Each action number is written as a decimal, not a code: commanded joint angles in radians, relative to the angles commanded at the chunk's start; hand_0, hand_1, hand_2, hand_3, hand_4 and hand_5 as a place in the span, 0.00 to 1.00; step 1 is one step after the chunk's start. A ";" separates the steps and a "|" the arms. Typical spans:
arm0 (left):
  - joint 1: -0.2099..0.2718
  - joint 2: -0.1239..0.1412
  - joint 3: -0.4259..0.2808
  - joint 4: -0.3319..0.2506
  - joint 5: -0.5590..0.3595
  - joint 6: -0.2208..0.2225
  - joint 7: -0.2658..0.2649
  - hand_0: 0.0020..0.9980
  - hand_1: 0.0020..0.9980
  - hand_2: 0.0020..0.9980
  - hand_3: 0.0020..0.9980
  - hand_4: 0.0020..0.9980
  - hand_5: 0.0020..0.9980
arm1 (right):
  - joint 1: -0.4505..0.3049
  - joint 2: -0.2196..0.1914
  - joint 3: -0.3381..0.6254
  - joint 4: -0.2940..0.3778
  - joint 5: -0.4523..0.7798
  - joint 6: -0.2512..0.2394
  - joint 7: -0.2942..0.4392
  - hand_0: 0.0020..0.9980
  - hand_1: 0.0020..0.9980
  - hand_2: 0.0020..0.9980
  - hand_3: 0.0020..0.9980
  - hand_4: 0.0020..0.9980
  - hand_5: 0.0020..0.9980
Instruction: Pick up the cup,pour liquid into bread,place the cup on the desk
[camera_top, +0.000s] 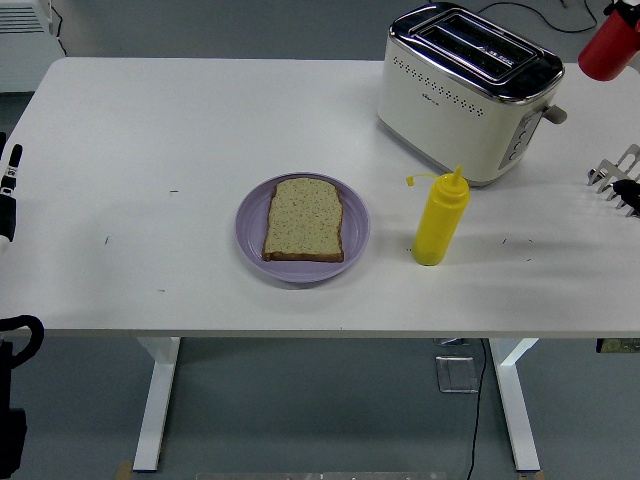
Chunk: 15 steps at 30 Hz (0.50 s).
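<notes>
Yellow plastic squeeze bottle (440, 220) w/ pointed nozzle upright on white table (150, 130), at 3 o'clock of round purple plate (255, 215) carrying flat brown bread slice (304, 220). Cream-and-chrome toaster (465, 95) at 12 o'clock of bottle. Silver pronged object on table (618, 182) at 3 o'clock frame edge. Left arm (8, 190) resting at 9 o'clock edge; fingers: can't tell. Red object (610, 45) at 1 o'clock corner.

The small dark mark on the toaster (468, 92) is too tiny to read
</notes>
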 joint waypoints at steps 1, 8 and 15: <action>0.000 0.000 0.000 0.000 0.000 0.000 0.000 0.79 0.74 0.74 0.70 0.51 1.00 | -0.009 -0.002 -0.001 0.002 0.038 -0.006 0.004 0.10 0.15 0.28 0.33 0.50 0.00; 0.001 0.000 -0.001 0.000 0.000 0.000 0.000 0.79 0.74 0.74 0.70 0.51 1.00 | -0.105 -0.007 -0.007 0.003 0.070 -0.094 0.058 0.11 0.15 0.28 0.33 0.51 0.00; -0.001 0.000 0.002 0.001 0.000 0.000 0.000 0.79 0.75 0.74 0.70 0.51 1.00 | -0.180 -0.011 -0.079 -0.008 -0.020 -0.149 0.168 0.11 0.16 0.28 0.33 0.50 0.00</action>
